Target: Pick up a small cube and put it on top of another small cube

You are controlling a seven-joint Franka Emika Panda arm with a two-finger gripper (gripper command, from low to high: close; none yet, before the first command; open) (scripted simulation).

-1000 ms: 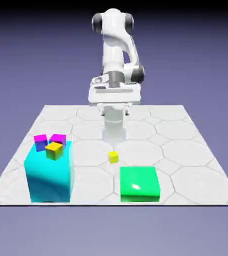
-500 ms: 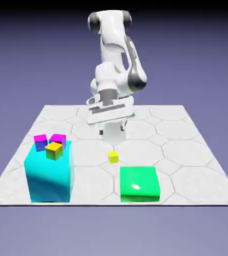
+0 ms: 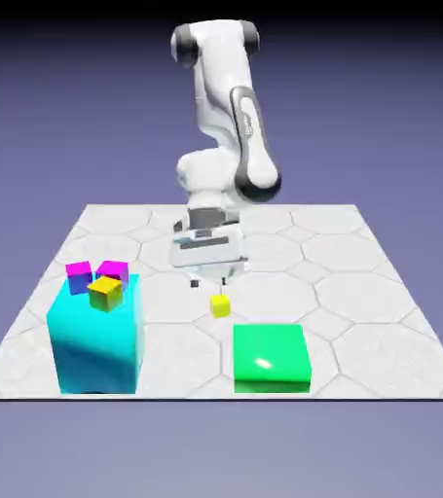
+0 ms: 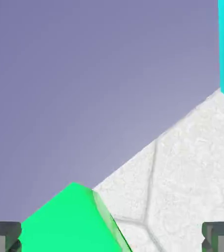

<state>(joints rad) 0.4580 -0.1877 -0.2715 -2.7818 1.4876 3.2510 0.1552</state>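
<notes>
Exterior view: end effector [image 3: 209, 283] released, jaws apart; three small cubes [image 3: 105, 293] sit atop cyan block [image 3: 98, 336].

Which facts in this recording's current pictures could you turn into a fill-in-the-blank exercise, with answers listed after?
1. The large block under the golden-yellow cube is ____.
2. The block at the hand view's bottom edge, between the finger tips, is ____.
3. The small lemon-yellow cube rests on the ____.

Missing words: cyan; green; table.
</notes>
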